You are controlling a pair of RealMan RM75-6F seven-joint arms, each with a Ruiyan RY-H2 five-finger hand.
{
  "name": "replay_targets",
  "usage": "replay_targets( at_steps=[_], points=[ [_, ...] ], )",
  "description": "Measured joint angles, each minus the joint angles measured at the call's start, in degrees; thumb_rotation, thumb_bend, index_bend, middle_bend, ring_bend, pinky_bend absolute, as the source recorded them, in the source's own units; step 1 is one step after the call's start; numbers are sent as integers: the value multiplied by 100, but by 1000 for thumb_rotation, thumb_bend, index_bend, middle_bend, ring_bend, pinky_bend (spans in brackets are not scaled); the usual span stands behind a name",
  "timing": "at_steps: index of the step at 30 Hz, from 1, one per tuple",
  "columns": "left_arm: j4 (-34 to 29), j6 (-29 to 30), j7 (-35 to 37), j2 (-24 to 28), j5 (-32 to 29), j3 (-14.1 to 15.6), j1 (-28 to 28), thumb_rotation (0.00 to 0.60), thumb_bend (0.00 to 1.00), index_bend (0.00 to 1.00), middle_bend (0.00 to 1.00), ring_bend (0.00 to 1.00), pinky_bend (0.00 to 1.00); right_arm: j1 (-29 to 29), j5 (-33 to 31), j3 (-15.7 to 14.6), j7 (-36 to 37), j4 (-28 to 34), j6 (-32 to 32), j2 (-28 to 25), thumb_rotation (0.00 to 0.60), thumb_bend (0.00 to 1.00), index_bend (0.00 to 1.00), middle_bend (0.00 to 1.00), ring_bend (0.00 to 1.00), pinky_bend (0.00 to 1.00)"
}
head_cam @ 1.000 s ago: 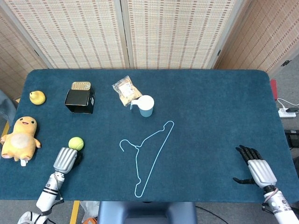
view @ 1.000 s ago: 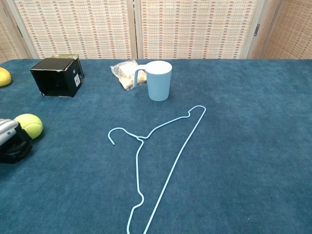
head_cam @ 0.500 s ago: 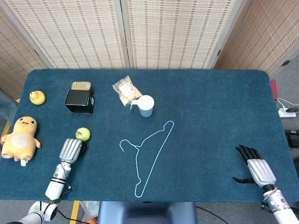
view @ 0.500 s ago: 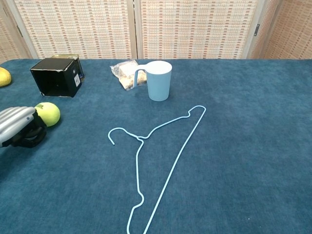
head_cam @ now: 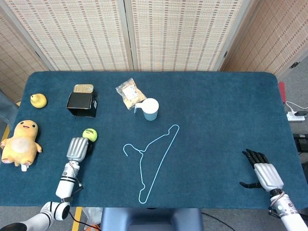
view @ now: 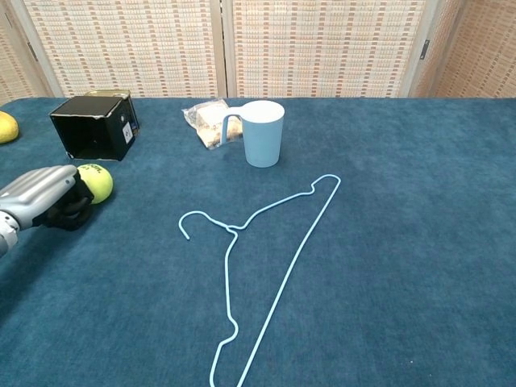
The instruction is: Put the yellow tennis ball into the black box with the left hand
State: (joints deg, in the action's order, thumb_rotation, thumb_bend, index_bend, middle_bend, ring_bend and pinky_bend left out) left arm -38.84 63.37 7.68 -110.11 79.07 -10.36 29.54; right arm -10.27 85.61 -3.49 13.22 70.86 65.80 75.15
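Observation:
The yellow tennis ball (head_cam: 90, 134) (view: 97, 181) sits at the fingertips of my left hand (head_cam: 77, 148) (view: 48, 197), whose dark fingers are closed and push against its near side without gripping it. The black box (head_cam: 82, 103) (view: 95, 129) stands a short way beyond the ball at the far left, its dark open side facing the table's front. My right hand (head_cam: 262, 172) rests near the front right edge with its fingers spread and nothing in it; the chest view does not show it.
A gold tin (head_cam: 83, 88) stands right behind the box. A light blue cup (head_cam: 150, 109) and a snack bag (head_cam: 130, 94) lie mid-table, a wire hanger (head_cam: 151, 159) in front of them. A yellow plush (head_cam: 20, 144) and a small yellow toy (head_cam: 38, 100) lie at the left edge.
My left hand has moved forward and to the right with the ball at its fingertips, closer to the black box. The right hand has stayed put.

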Motion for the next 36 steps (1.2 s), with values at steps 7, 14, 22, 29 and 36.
replay_targets(
  at_steps=[7,14,22,29,36],
  points=[
    [-171,-21,1,-46,-240,-245,110,600,755,935,1000,995,1000,-41,-72,31,-31,-5,-104,12,600,0,0,0,0,0],
    [-283,-859,-59,114,-474,-294,322,303,456,20,56,93,270,-56,-121,53,-48,-1,-143,19,600,0,0,0,0,0],
    [-138,-1381,-279,203,-894,-610,666,222,403,0,0,0,0,-69,-165,61,-21,-42,-213,27,600,0,0,0,0,0],
    [546,-898,324,26,-756,-669,883,221,402,0,0,0,0,-128,-221,74,-79,-67,-347,58,600,0,0,0,0,0],
    [758,-1125,475,-64,-694,-528,953,219,399,0,0,0,0,-113,-217,78,-45,-50,-306,43,600,0,0,0,0,0]
  ],
)
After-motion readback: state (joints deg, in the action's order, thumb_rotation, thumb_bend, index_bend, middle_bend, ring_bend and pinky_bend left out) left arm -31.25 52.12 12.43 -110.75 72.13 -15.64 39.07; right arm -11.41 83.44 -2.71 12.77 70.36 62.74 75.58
